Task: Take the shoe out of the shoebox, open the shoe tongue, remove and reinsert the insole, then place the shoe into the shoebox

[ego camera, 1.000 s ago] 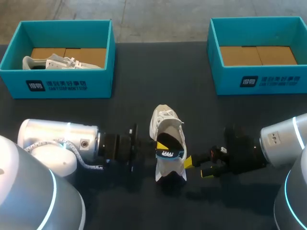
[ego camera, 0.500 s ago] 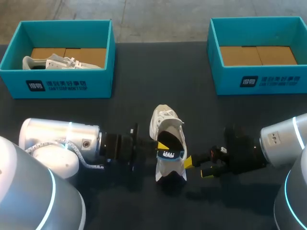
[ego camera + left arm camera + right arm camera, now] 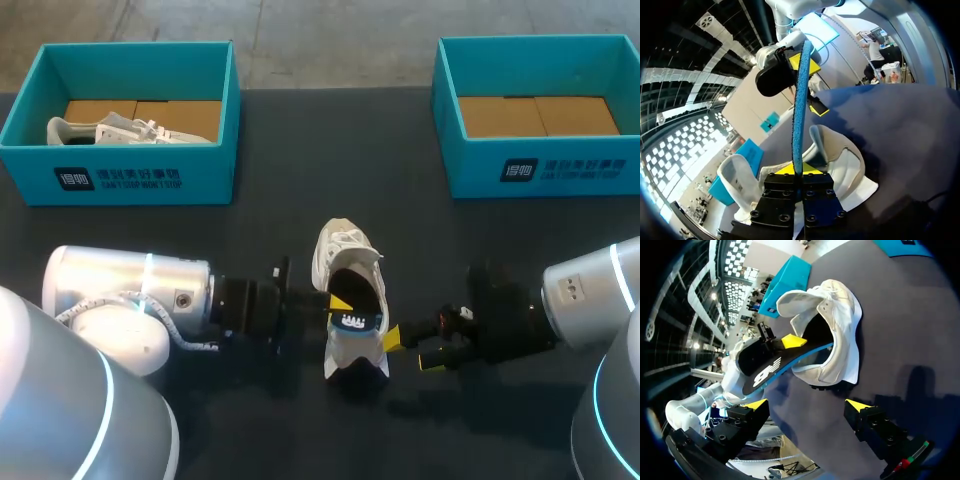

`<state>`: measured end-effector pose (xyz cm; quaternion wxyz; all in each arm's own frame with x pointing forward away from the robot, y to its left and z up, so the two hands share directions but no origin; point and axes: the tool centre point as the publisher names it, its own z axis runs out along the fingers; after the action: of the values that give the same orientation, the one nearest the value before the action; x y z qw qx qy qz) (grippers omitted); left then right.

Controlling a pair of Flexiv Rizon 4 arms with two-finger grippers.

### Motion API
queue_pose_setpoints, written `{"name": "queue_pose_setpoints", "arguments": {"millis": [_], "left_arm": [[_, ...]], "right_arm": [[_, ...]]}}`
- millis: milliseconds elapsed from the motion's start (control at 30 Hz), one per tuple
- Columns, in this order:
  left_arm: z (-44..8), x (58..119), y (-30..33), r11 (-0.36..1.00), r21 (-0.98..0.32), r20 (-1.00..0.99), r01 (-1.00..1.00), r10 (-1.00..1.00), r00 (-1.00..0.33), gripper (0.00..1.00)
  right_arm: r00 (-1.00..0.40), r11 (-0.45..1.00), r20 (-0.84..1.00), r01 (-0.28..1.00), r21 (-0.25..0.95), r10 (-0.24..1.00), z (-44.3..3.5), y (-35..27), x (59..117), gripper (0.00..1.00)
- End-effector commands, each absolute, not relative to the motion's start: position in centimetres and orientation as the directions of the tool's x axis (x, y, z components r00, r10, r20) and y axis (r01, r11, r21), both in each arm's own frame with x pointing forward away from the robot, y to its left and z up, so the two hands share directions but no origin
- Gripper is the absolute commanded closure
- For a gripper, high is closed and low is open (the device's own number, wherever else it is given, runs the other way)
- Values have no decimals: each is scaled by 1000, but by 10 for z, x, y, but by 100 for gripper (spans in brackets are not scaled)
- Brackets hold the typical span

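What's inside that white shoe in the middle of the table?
A black, blue-edged insole pokes out of the shoe, pinched by the left gripper. The shoe's upper hides how far in it reaches.

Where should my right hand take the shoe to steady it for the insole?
Probably the shoe's heel wall on the side facing it, coming in from the right: the open right hand sits beside that wall, while the left hand and insole fill the opening from the left.

White shoe [image 3: 340, 250] lies on the table [image 3: 300, 150], black insole [image 3: 352, 319] sticking from it
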<state>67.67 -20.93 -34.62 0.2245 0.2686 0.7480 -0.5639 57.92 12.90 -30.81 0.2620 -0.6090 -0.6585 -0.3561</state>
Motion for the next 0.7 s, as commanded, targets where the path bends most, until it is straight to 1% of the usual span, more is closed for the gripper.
{"name": "queue_pose_setpoints", "arguments": {"millis": [33, 600, 633, 700], "left_arm": [[-347, 679, -213, 225, -722, -638, 654, 150, -755, 100], [-342, 679, -214, 206, -736, -633, 645, 129, -763, 100], [-341, 679, -214, 206, -737, -632, 644, 128, -764, 93], [-340, 679, -214, 204, -738, -631, 643, 127, -765, 82]], "right_arm": [[-120, 3, 777, 989, 150, 618, -308, 131, 579, 0], [-120, 3, 777, 989, 150, 618, -308, 131, 579, 0], [-120, 3, 777, 989, 150, 618, -308, 131, 579, 0], [-120, 3, 777, 989, 150, 618, -308, 131, 579, 0]]}}
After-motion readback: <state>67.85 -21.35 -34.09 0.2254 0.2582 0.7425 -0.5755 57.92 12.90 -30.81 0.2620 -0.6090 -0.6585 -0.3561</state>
